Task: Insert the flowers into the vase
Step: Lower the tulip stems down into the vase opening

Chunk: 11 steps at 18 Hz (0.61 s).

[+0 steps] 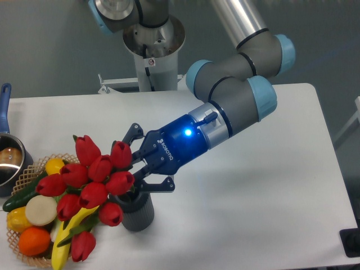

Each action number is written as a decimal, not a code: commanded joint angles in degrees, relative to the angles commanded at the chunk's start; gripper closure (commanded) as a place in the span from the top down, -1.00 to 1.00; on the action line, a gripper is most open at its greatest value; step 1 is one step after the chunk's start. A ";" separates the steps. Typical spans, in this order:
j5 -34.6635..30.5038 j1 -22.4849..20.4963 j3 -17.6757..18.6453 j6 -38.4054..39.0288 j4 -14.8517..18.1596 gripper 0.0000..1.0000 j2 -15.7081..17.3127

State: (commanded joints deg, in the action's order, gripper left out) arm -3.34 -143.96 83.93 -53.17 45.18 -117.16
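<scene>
The flowers (93, 183), a bunch of red tulip buds with green stems, lie tilted with their heads pointing left over the fruit basket. My gripper (135, 167) is shut on the stem end of the bunch, its blue body reaching in from the right. The vase (139, 214), a short dark grey ribbed cylinder, stands on the white table directly under the gripper's fingers. Its rim is mostly hidden by the fingers and the lowest buds. I cannot tell whether the stems touch the vase mouth.
A woven basket (34, 257) with a banana, orange and other produce stands at the front left, close to the vase. A pot with a blue handle (7, 163) sits at the left edge. The arm's base (152, 50) rises behind the table.
</scene>
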 joint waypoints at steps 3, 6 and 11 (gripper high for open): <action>0.00 -0.26 0.88 -0.18 0.00 -1.00 -0.09; 0.00 -0.44 2.89 -2.89 0.00 -1.00 -0.09; -0.09 -0.35 8.34 -8.43 0.00 -1.00 0.00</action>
State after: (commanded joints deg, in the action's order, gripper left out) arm -3.43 -144.32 92.27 -61.60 45.18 -117.16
